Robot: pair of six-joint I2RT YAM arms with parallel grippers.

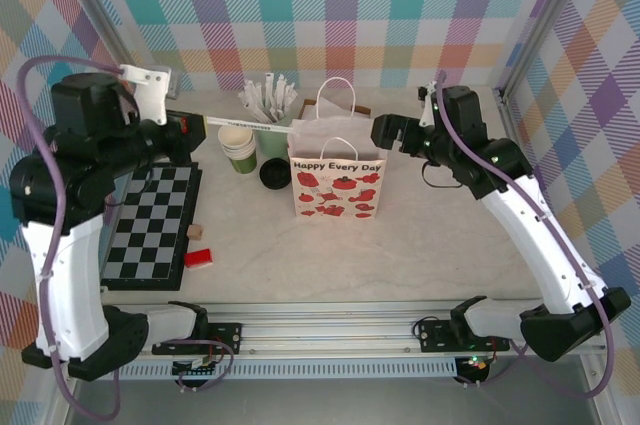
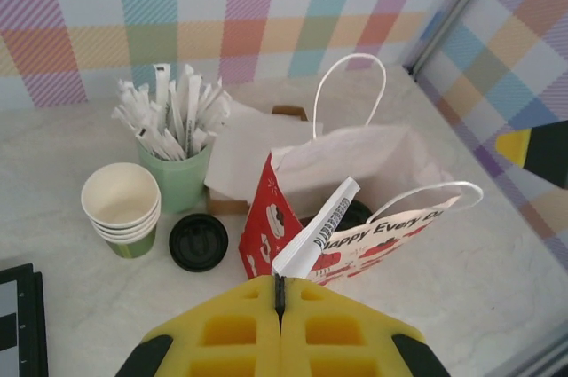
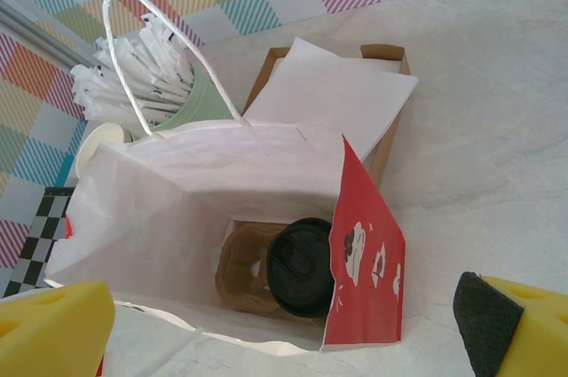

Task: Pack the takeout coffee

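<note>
Shows the takeout coffee (image 3: 302, 266) lid-up at the bottom of the paper bag (image 3: 177, 191), right gripper (image 1: 386, 131) spread wide above, left gripper (image 2: 280, 286) pinched shut on a white packet (image 2: 318, 228). Probably light and crushable; best held gently round the wall below the lid.

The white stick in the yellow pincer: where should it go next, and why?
Probably ease it forward over the open bag, ready to drop. The left pincer is shut on the wrapped stick near the rim, and the lidded coffee cup already sits inside.
</note>
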